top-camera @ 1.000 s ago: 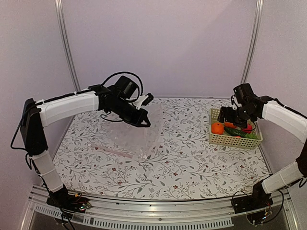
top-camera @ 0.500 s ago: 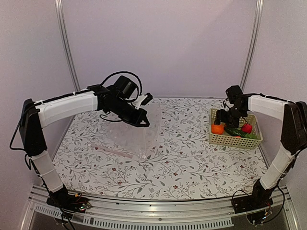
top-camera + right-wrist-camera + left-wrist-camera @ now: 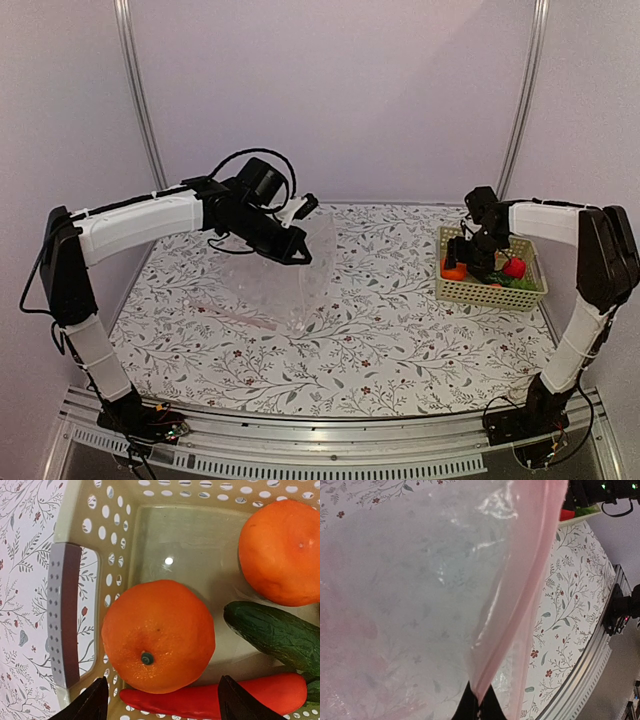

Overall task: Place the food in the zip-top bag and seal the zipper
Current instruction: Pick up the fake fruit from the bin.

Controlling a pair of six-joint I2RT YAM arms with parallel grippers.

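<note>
The zip-top bag (image 3: 268,285), the biggest thing on the flowered worktop (image 3: 400,350), is where most can go wrong. It lies left of centre in the top view with one side hauled up into the air. The only hold on it is the left gripper (image 3: 480,707), whose jaws are pinched tight on the pink zipper (image 3: 520,605) at the bottom edge of the left wrist view. The film is thin and slick, so a tug or the weight of food dropped in could pull the strip free, and the mouth would collapse flat.

The lattice basket (image 3: 490,293), at the right of the top view and well apart from the bag, is light. A lift that catches its wall could drag or tip it.

The near orange (image 3: 157,635) is round and dimpled. The right gripper (image 3: 165,700) has its jaws wide, one on each side of the fruit's near edge, and I cannot tell whether they press on it. A shallow grip would likely let the orange squirt out.

No food shows inside the bag. The basket holds all of it:
- the near orange, in the middle of the right wrist view
- a second orange (image 3: 282,550), at upper right
- the dark cucumber (image 3: 275,635), below that
- a long red fruit (image 3: 225,697), along the bottom edge
</note>
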